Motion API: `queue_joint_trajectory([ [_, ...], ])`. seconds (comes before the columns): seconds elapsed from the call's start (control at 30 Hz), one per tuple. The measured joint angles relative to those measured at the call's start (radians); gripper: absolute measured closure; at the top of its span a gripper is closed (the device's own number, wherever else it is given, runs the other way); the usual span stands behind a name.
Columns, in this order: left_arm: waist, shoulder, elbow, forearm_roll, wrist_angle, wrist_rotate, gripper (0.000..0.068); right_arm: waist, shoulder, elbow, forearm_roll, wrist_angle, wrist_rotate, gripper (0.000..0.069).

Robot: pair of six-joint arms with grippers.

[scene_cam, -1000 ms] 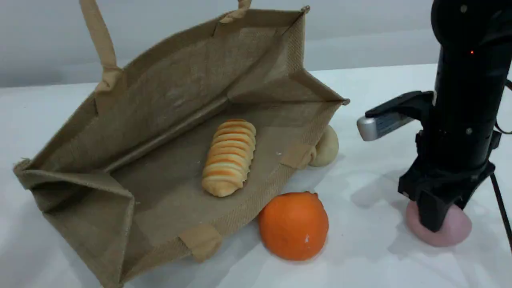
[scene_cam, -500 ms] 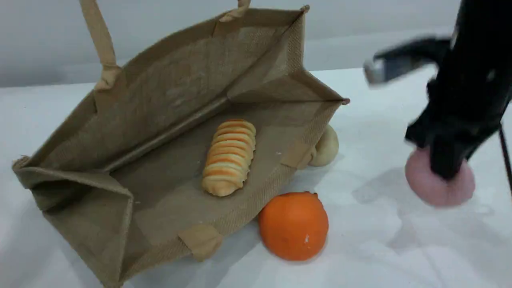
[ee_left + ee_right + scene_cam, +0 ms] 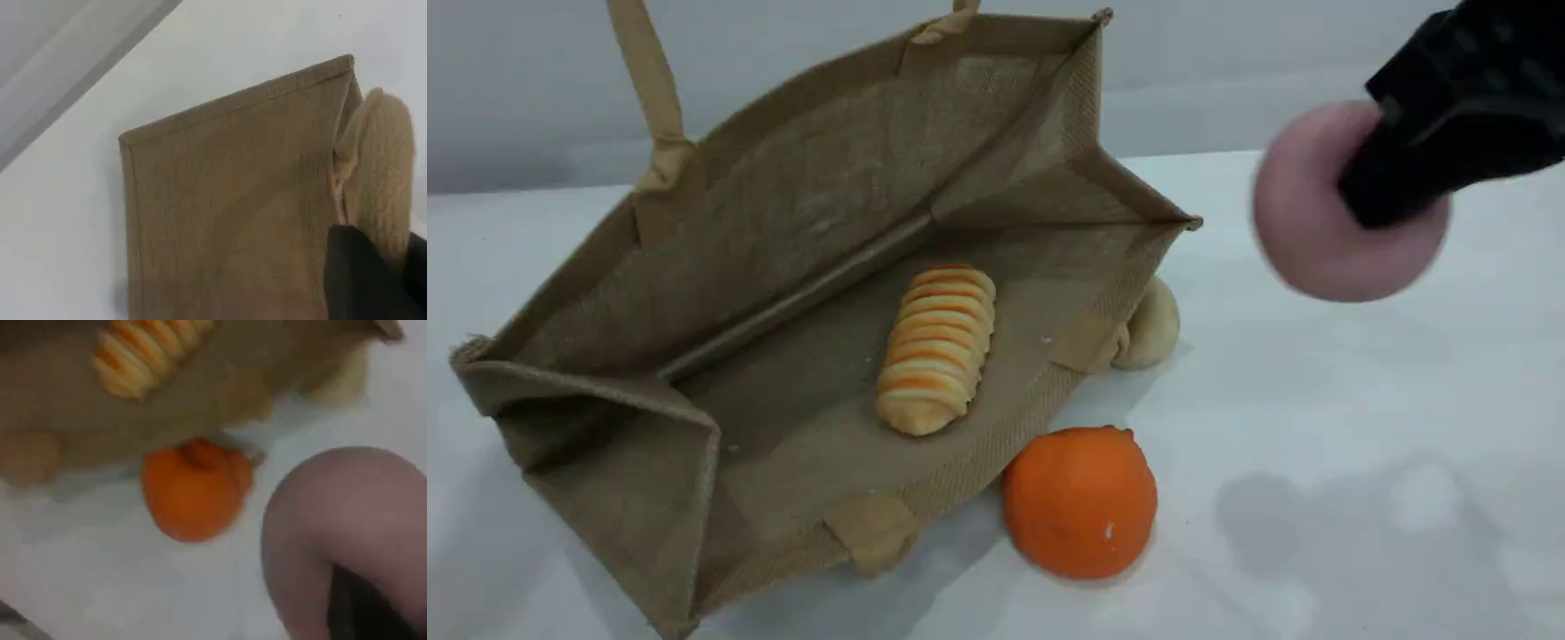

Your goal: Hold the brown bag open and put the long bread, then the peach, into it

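White tabletop (image 3: 1316, 533) lay under everything, and above it, well right of the brown bag (image 3: 783, 267), hung the peach (image 3: 1325, 231), pinched in my right claw (image 3: 1392, 191), whose jaws were closed on it. From there the bag's open mouth lay to my left and lower. The long bread (image 3: 935, 348) rested inside on the bag's lower wall. My left claw (image 3: 373, 280) was clamped on a handle (image 3: 383, 180), keeping the bag open. An orange (image 3: 1080, 502) sat just beside the bag's near rim.
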Motion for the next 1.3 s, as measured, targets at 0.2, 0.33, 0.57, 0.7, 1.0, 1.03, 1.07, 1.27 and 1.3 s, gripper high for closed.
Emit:
queue_joint_trajectory([
  [0.2, 0.000, 0.000, 0.000, 0.000, 0.003, 0.000, 0.0584, 0.104, 0.059, 0.088, 0.028, -0.268, -0.026, 0.0668],
  [0.33, 0.000, 0.000, 0.000, 0.000, 0.007, 0.000, 0.0584, 0.162, 0.139, 0.087, 0.028, -0.436, -0.026, 0.0668],
  [0.57, 0.000, 0.000, 0.000, 0.000, 0.007, 0.000, 0.0584, 0.248, 0.315, 0.082, 0.026, -0.709, -0.007, 0.0668],
  [0.7, 0.000, 0.000, 0.000, 0.000, 0.006, 0.000, 0.0584, 0.283, 0.408, 0.078, 0.001, -0.874, 0.051, 0.0668],
  [1.0, 0.000, 0.000, 0.000, -0.001, 0.005, 0.000, 0.0584, 0.287, 0.592, -0.074, -0.092, -0.878, 0.105, 0.0668],
  [1.03, 0.000, 0.000, 0.000, -0.002, 0.005, 0.000, 0.0584, 0.287, 0.609, -0.098, -0.092, -0.840, 0.102, 0.0668],
  [1.07, 0.000, 0.000, 0.000, -0.002, 0.005, 0.000, 0.0584, 0.287, 0.625, -0.118, -0.092, -0.804, 0.102, 0.0668],
  [1.27, 0.000, 0.000, 0.000, -0.002, 0.005, 0.000, 0.0584, 0.287, 0.690, -0.264, -0.091, -0.681, 0.095, 0.0668],
  [1.3, 0.000, 0.000, 0.000, -0.002, 0.005, 0.000, 0.0584, 0.287, 0.694, -0.282, -0.091, -0.681, 0.095, 0.0668],
])
